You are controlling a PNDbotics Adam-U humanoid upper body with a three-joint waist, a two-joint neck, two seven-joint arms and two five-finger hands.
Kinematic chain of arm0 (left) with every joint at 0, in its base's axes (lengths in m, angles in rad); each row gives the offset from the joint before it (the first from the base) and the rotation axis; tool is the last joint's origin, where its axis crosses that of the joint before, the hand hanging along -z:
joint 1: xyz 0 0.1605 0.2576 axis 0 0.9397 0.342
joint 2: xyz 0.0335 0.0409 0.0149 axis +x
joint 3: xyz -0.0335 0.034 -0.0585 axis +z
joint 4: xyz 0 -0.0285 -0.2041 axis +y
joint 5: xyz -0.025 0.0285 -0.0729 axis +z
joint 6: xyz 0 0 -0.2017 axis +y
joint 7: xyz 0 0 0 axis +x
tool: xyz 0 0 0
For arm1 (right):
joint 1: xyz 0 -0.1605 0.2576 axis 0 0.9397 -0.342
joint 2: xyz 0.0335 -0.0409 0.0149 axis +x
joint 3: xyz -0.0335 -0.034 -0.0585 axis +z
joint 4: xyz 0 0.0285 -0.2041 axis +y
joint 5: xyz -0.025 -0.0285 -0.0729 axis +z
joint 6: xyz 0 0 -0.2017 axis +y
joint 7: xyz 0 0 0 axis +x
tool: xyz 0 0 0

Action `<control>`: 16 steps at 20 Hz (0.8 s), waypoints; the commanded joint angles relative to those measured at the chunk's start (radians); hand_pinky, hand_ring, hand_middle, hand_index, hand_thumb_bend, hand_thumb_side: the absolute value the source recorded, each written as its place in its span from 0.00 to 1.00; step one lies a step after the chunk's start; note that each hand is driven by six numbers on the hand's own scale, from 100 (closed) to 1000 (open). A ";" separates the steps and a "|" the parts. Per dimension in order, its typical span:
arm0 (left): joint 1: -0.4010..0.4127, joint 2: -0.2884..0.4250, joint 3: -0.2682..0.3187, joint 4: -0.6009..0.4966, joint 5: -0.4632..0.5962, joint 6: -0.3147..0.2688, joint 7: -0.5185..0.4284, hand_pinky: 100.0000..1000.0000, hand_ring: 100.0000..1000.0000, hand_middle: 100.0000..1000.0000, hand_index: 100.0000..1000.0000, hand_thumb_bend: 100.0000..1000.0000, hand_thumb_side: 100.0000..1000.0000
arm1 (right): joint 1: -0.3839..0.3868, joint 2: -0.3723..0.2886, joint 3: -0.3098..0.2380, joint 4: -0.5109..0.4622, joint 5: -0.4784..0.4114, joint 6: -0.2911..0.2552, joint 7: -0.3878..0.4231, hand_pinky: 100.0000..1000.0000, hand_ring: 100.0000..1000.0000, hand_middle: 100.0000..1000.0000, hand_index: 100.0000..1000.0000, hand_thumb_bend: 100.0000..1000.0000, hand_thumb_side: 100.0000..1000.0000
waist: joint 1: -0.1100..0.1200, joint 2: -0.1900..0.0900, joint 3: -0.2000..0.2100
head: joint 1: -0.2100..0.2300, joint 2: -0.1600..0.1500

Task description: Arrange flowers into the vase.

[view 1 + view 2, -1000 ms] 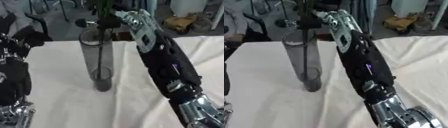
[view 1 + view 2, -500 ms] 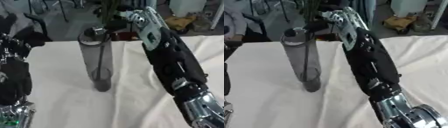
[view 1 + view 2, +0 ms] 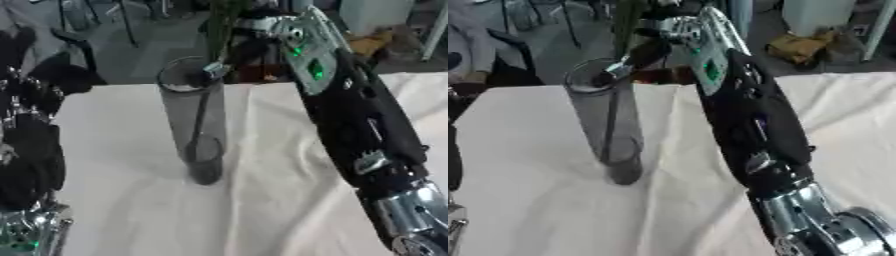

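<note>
Right hand: fingers were open by the green flower stem, it wasn't pinched
Right arm: was stretched out from lower right, hand at the vase rim
Stem: was poked down inside the vase
Vase: was stood upright on the white cloth
Left hand: its fingers couldn't be made out

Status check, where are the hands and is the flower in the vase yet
Right hand above the vase rim, open by the flower stem. Stem already inside the clear vase, vase upright on the white cloth. Left hand partly in view. Nothing blocking.
</note>
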 commanded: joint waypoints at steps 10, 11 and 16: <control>-0.002 0.011 0.005 -0.014 0.000 0.001 0.004 0.60 0.81 0.93 1.00 0.00 1.00 | -0.001 -0.042 -0.012 -0.061 -0.029 0.023 0.053 0.96 1.00 0.89 1.00 1.00 0.67 | 0.007 -0.028 -0.004 | -0.012 0.020; -0.002 0.011 0.005 -0.014 0.000 0.001 0.004 0.60 0.81 0.93 1.00 0.00 1.00 | -0.001 -0.043 -0.012 -0.062 -0.030 0.024 0.054 0.96 1.00 0.89 1.00 1.00 0.67 | 0.007 -0.028 -0.004 | -0.012 0.020; 0.000 0.011 0.007 -0.014 -0.001 0.002 0.006 0.60 0.81 0.93 1.00 0.00 1.00 | 0.011 -0.067 -0.015 -0.073 -0.042 0.027 0.062 0.96 1.00 0.89 1.00 1.00 0.64 | 0.009 -0.030 -0.009 | -0.017 0.033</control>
